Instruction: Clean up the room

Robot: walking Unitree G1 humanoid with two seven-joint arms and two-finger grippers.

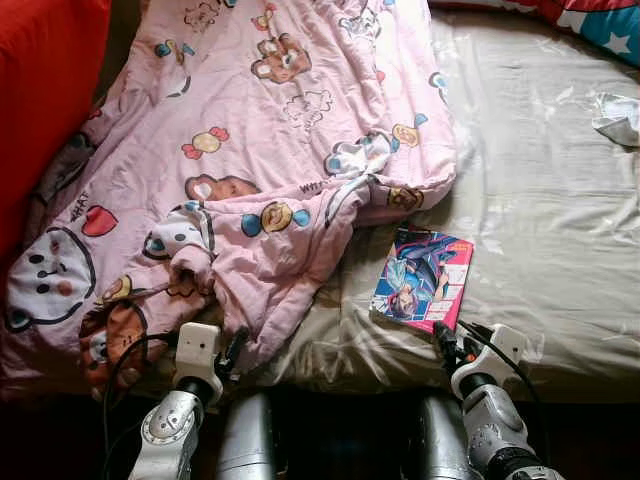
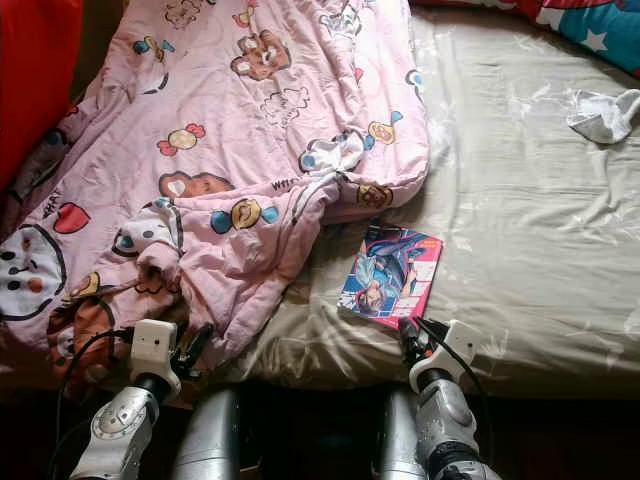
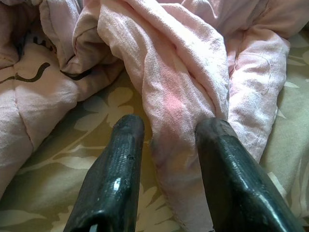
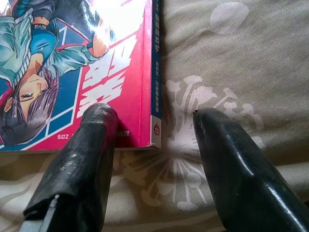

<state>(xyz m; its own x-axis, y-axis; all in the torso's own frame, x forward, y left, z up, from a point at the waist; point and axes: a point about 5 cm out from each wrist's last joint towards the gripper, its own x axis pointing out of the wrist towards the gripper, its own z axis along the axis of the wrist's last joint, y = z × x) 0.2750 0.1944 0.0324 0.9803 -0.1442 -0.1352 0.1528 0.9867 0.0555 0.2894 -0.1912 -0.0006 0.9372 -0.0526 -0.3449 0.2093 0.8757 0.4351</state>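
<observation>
Manga book (image 1: pixel 423 278) lies flat on the beige bed sheet (image 1: pixel 540 200), just beside the pink cartoon-print quilt (image 1: pixel 250 150). I see my right end effector (image 4: pixel 154 145) spread open at the book's near corner, spine between the fingers. My left end effector (image 3: pixel 166 145) is open astride a quilt fold.

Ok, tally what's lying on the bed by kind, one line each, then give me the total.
Pink blanket: 1
Comic book: 1
White crumpled item, possibly cloth, near the far right edge: 1
Blue star-print pillow at the top right: 1
Total: 4
</observation>
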